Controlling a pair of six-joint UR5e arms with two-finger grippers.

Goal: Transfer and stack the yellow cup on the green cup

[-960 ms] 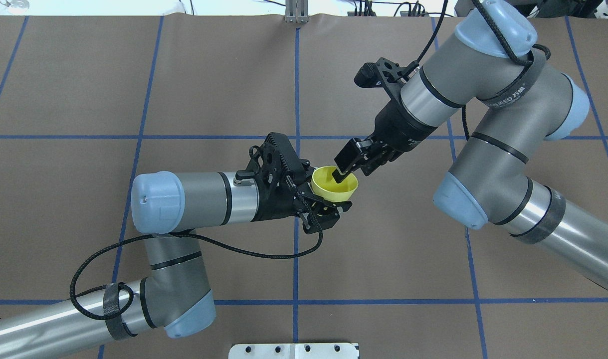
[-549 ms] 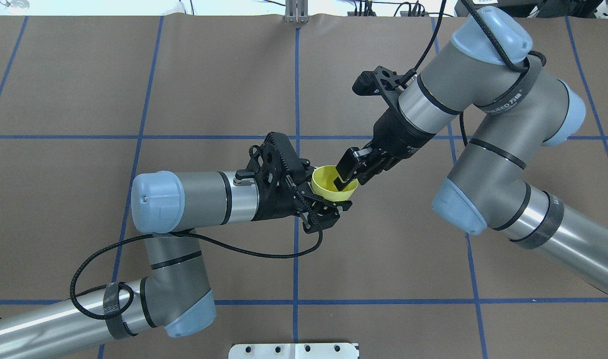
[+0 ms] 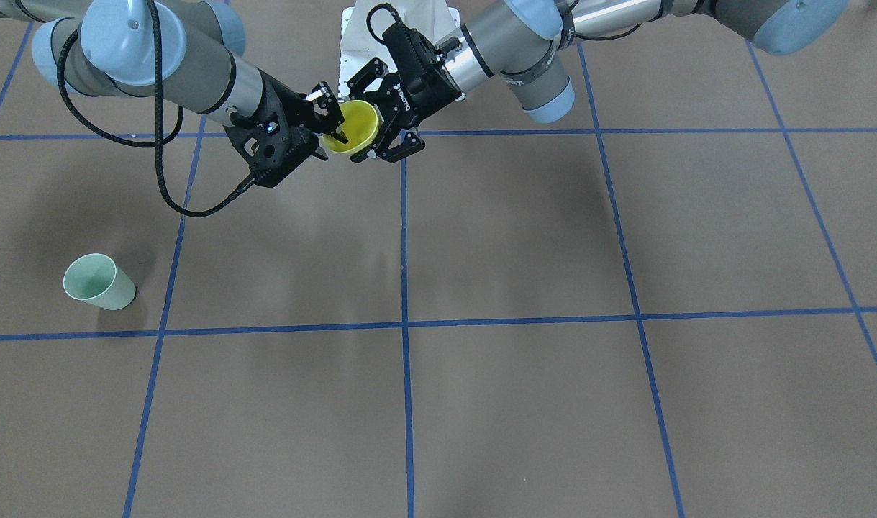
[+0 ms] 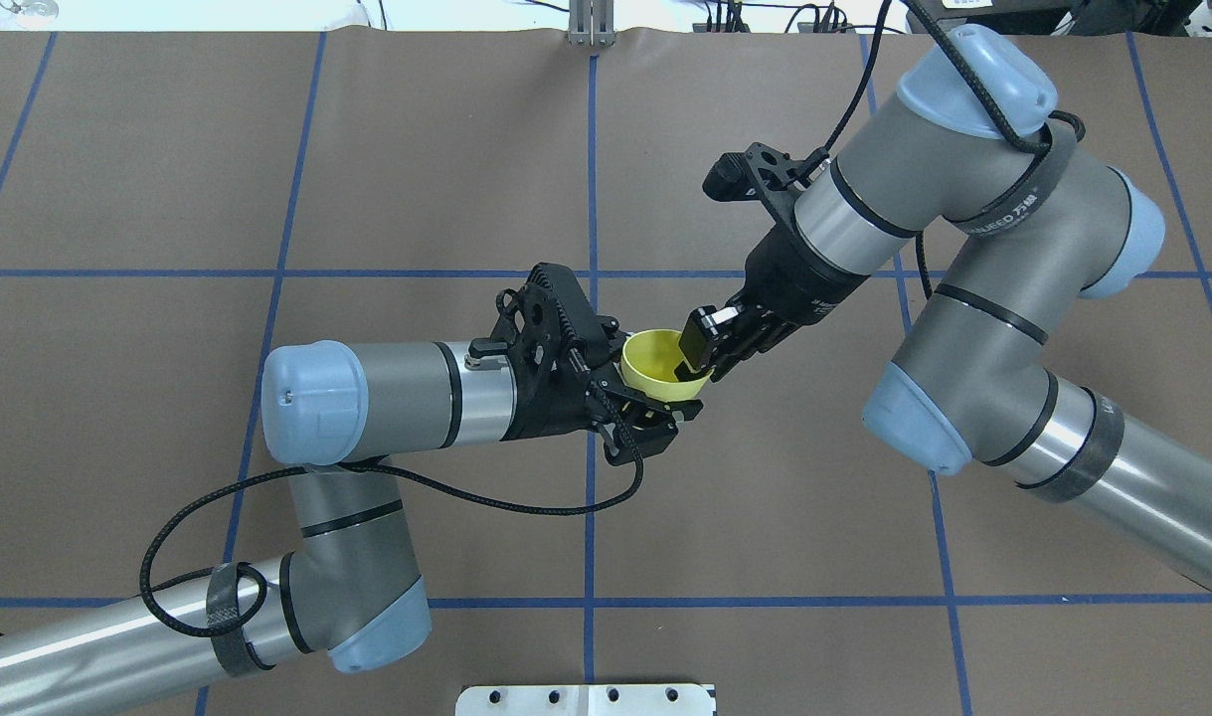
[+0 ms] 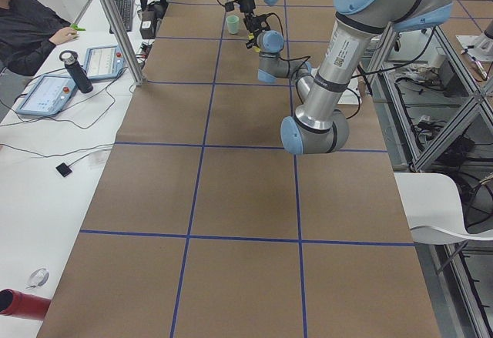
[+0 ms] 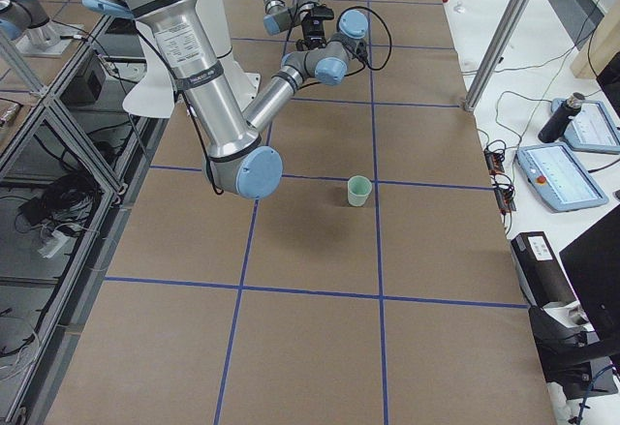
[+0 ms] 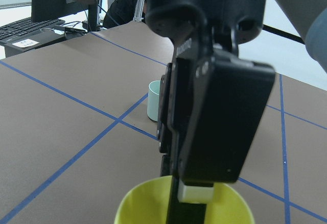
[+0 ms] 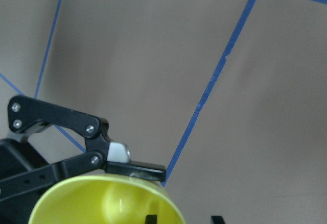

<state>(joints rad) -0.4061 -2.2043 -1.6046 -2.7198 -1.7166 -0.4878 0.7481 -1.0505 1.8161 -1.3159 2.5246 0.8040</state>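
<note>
Over the brown, blue-gridded tabletop (image 4: 367, 149) the left gripper (image 4: 645, 390) clamps the bright yellow cup (image 4: 653, 360), plain and tapered, while the right gripper (image 4: 698, 356) straddles its rim, perhaps pinching, though that is unclear.

yellow cup (image 4: 650, 363) smooth glossy plastic, green cup (image 3: 100, 284) smooth satin plastic, table cover (image 4: 765, 497) matt brown paper

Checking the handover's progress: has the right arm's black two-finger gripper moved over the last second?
Yes. Overhead, the right gripper has slid away from the horizontal blue tape line toward the bright yellow plastic cup, straddling its rim.
</note>
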